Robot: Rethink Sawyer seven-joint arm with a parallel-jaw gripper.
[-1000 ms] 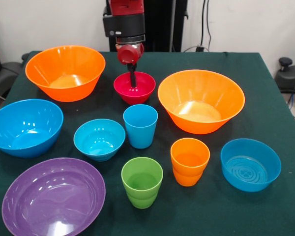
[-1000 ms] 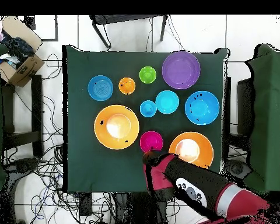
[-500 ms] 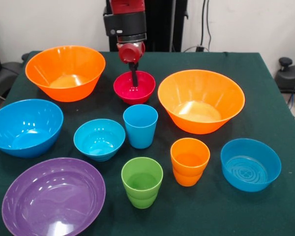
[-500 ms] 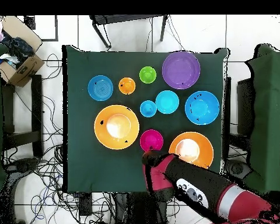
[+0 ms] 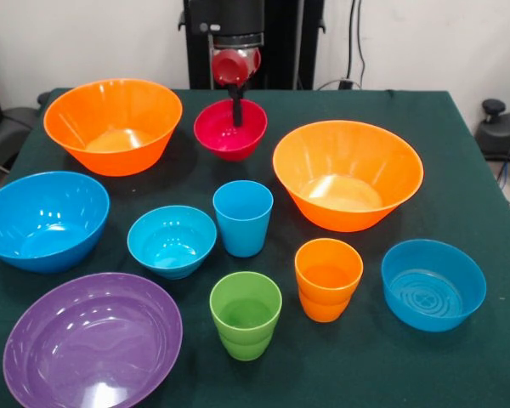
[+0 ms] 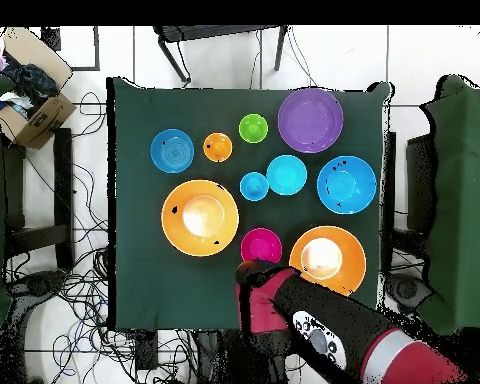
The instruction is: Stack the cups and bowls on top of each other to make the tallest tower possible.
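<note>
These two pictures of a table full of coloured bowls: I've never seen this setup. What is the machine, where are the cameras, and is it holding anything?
It is a red and black robot arm. One camera faces it across the green table; the other looks straight down. Spread out separately, nothing stacked yet, lie seven bowls and three cups. The gripper reaches into the red bowl at its far rim, and the bowl appears tilted and raised, so it seems gripped, though its fingers are too small to be sure. The blue cup stands just in front.

Bright, even light from overhead; white glare pools in the purple bowl (image 5: 92,340) and both orange bowls (image 5: 348,174). Soft short shadows hug each piece on the dark tabletop (image 5: 459,212). Front view sharp; overhead view's orange bowl (image 6: 200,216) centre washed out.
</note>
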